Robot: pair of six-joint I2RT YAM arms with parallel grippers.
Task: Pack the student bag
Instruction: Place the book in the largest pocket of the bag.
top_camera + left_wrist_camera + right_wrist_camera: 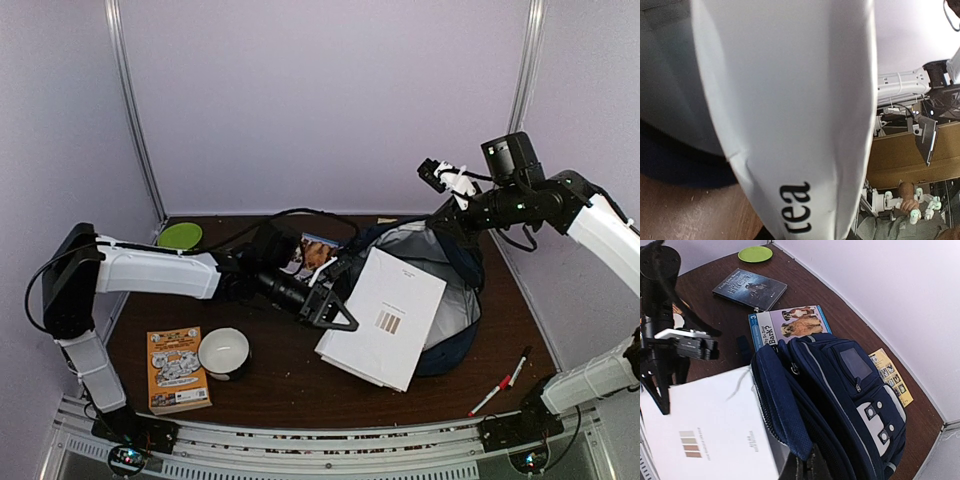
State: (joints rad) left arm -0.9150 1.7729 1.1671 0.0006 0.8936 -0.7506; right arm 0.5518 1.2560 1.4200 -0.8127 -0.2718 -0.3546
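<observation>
At the middle of the brown table (pixel 290 375), the student bag (pixel 835 385) is lying on its side toward the right, its mouth facing the left arm and its grey lining showing. The right gripper (pixel 809 465) is pinching the navy fabric at the rim of the bag with its jaws closed, and the rim is standing lifted off the table. The left gripper (pixel 340 312), jaws partly apart, is gripping the near left edge of a white book (pixel 385 315). This book is lying tilted, its far part resting inside the bag's mouth and its near corner sticking out over the table. In the left wrist view the white cover is filling most of the picture, with black letters near the bottom and the navy bag edge beside it.

Behind the bag, a book with dogs on its cover (pixel 790 325) is lying flat, just beside the bag's top. A dark book (pixel 750 287) is lying farther back, near a green plate (pixel 180 236) at the far left corner. A yellow leaflet (pixel 890 375) is partly showing from behind the bag. Near the left arm's base, an orange book (pixel 177 370) and a white round container (pixel 224 352) are sitting side by side. Near the right arm's base, a red marker (pixel 488 397) and a dark marker (pixel 520 365) are lying close together.
</observation>
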